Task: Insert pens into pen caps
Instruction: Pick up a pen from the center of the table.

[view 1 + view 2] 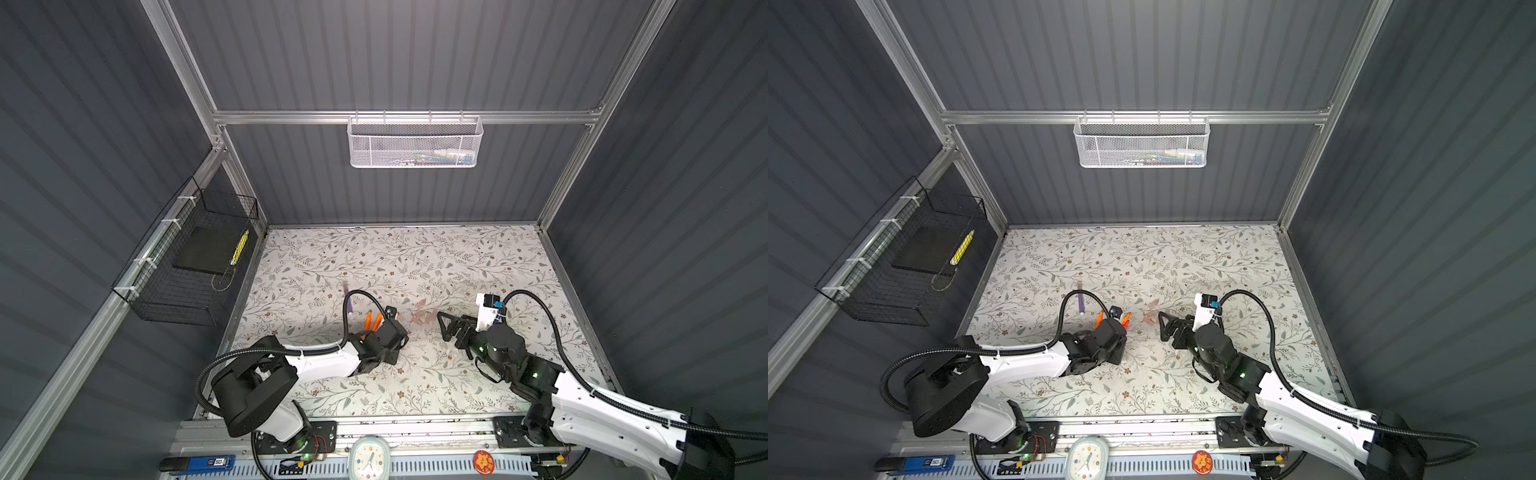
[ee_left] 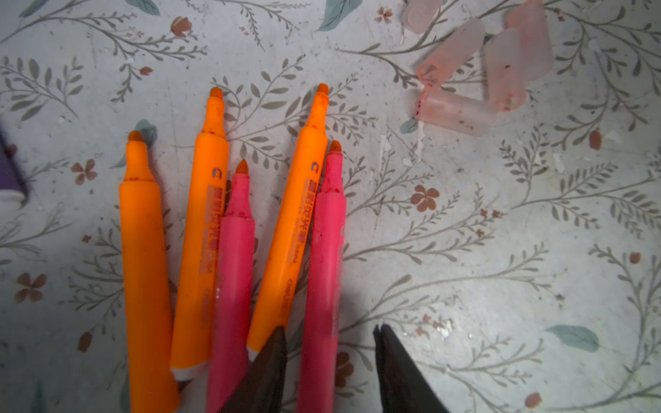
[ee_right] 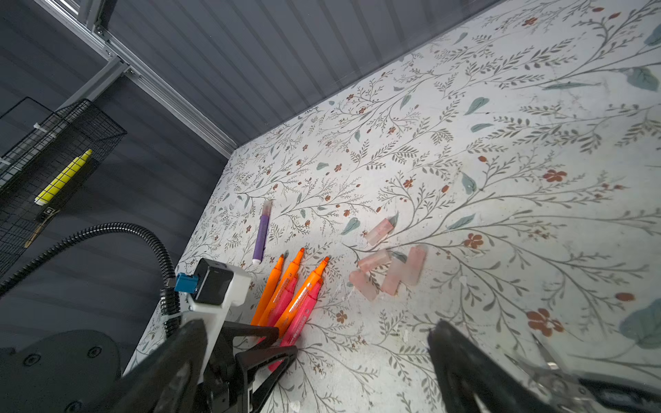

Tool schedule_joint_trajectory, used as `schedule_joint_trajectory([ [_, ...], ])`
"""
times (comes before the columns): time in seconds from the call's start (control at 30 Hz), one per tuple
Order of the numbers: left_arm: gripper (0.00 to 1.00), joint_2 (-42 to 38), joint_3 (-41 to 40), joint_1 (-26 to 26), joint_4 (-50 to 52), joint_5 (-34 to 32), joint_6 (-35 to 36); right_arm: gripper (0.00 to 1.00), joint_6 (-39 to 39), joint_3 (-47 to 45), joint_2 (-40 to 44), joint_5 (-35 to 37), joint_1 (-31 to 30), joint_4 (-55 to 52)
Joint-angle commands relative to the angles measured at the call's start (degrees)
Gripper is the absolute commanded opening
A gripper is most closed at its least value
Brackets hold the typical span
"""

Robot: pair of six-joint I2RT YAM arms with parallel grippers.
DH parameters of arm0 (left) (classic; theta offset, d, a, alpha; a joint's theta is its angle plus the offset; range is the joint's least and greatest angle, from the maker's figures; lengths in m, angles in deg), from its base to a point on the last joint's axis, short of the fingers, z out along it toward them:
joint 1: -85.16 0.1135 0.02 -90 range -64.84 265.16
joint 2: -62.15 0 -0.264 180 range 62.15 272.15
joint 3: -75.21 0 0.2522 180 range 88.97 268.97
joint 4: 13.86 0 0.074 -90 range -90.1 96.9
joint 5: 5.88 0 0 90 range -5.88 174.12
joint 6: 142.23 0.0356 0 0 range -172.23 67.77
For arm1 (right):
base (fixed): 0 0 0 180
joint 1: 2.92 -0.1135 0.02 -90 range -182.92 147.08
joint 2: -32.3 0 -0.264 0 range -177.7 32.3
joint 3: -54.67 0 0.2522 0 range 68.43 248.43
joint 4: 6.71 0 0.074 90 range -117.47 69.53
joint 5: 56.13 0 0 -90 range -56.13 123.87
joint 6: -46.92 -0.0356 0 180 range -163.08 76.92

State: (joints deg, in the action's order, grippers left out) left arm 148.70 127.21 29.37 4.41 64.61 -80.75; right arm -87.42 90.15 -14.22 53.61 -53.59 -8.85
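Three orange pens (image 2: 202,232) and two pink-red pens (image 2: 234,286) lie side by side on the floral table, uncapped, tips pointing the same way. My left gripper (image 2: 329,330) is open and straddles the outer pink-red pen (image 2: 323,268). One finger shows a clear gap to it; the other overlaps an orange pen's white end. A purple pen (image 3: 262,236) lies apart to their left. Several pale pink pen caps (image 2: 454,111) lie loose just right of the pens, also seen in a top view (image 1: 419,318). My right gripper (image 3: 318,343) is wide open and empty, right of the caps.
Metal pliers (image 3: 551,372) lie beside my right gripper. A black wire basket (image 1: 187,257) with a yellow marker hangs on the left wall. A white mesh basket (image 1: 415,141) hangs on the back rail. Small whitish bits dot the table near the caps.
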Motion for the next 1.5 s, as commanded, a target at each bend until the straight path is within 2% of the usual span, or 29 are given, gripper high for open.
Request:
schedule_joint_trajectory([
  [0.0,0.43,1.3,1.6,-0.2,1.1,0.0,0.7,0.99,0.5,-0.8,0.7,1.0,0.1,-0.8],
  [0.1,0.40,1.9,1.5,-0.2,0.6,1.3,0.6,0.99,0.5,-1.0,1.2,1.2,0.1,-0.8],
  [0.53,0.39,5.1,2.5,-0.3,1.2,1.9,0.6,0.99,0.3,-1.3,2.3,1.3,0.1,-1.2],
  [0.93,0.10,4.3,1.7,-0.1,2.7,0.0,0.6,0.99,0.3,-1.1,2.1,1.2,0.1,-1.0],
  [1.23,0.05,1.6,2.0,0.0,0.2,1.9,2.1,0.96,-3.3,-3.6,1.7,2.0,-0.5,3.1],
  [1.47,0.03,-4.5,2.8,3.0,-1.5,5.6,4.0,0.96,-3.6,-2.9,-2.7,2.6,-3.3,7.2],
])
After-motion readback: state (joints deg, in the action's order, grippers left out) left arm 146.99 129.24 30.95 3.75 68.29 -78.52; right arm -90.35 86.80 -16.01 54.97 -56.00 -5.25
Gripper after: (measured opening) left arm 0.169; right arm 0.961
